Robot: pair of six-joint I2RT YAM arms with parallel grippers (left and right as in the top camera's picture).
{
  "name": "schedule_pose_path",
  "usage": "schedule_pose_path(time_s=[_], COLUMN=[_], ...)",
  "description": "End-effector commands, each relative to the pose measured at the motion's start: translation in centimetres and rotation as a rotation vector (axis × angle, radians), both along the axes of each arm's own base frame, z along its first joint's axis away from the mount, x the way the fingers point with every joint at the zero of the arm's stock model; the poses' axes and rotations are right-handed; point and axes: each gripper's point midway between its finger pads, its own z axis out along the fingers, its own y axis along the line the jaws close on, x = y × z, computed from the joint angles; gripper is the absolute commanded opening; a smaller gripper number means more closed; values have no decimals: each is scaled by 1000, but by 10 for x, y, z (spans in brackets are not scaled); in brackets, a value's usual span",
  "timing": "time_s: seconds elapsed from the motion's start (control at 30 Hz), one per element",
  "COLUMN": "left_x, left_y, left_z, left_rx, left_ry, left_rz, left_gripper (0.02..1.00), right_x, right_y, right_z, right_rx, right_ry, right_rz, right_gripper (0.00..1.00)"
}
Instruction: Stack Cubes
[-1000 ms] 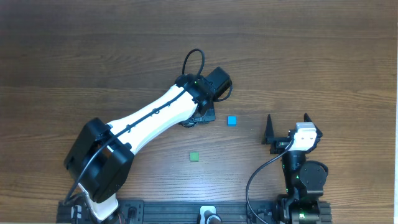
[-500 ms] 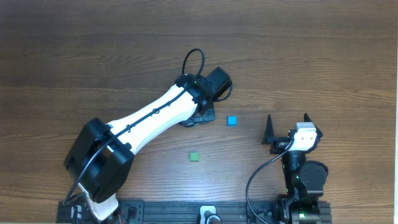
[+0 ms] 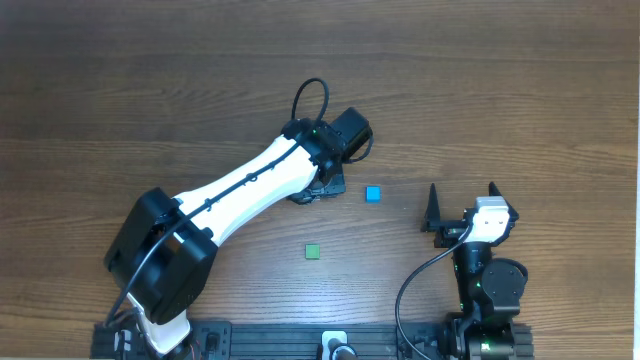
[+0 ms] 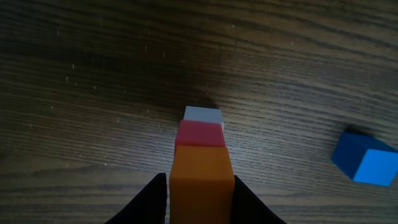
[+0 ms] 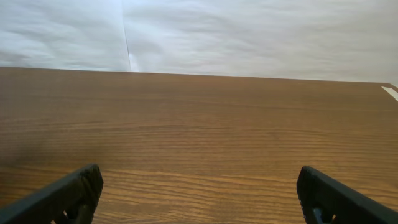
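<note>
In the left wrist view my left gripper [image 4: 200, 202] is opening around an orange cube [image 4: 200, 180], one finger on each side. Directly below it a red cube [image 4: 200, 134] rests on a white cube [image 4: 203, 114], the three lined up as one column. I cannot tell whether the orange cube touches the red one. A blue cube [image 4: 367, 160] lies on the wood beside the column. From above, the left arm's wrist [image 3: 325, 160] covers the column, the blue cube [image 3: 373, 193] sits just right of it, and a green cube [image 3: 313, 252] lies nearer the bases. My right gripper [image 3: 462, 205] stands open near its base.
The wooden table [image 3: 150, 80] is bare around the cubes. In the right wrist view the open gripper [image 5: 199, 205] looks along the tabletop [image 5: 205, 124] toward a white wall [image 5: 249, 31].
</note>
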Motion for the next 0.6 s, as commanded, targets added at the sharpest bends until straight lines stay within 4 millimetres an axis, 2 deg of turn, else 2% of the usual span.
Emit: schedule_pose_path(time_s=[0.03,0.1,0.2,0.27,0.33,0.37,0.47,0.6], left_x=[0,1,4,6,9,11,21,39], left_y=[7,6,3,1,-1,-1,1,11], left_z=[-10,-9,-9,-9,-8,-8,0,27], left_rx=[32,28,17,8,2,-1,-7,-35], left_ry=[12,7,-4,-13,-23,-33,-86,-181], left_rz=[19,19,19,19,20,21,58,100], left_gripper=[354,432,720,866,958,989,998,998], right_x=[0,0,0,0,0,0,0,0], right_y=[-1,-1,-1,-1,-1,-1,-1,-1], right_z=[-2,-2,-2,-2,-2,-2,-2,-2], right_rx=[-1,-1,-1,-1,-1,-1,-1,-1], right_ry=[-3,-2,-2,-2,-3,-3,-3,-3], right_rz=[-4,-4,-4,-4,-4,-4,-4,-4], right_gripper=[991,993,993,993,991,991,991,993])
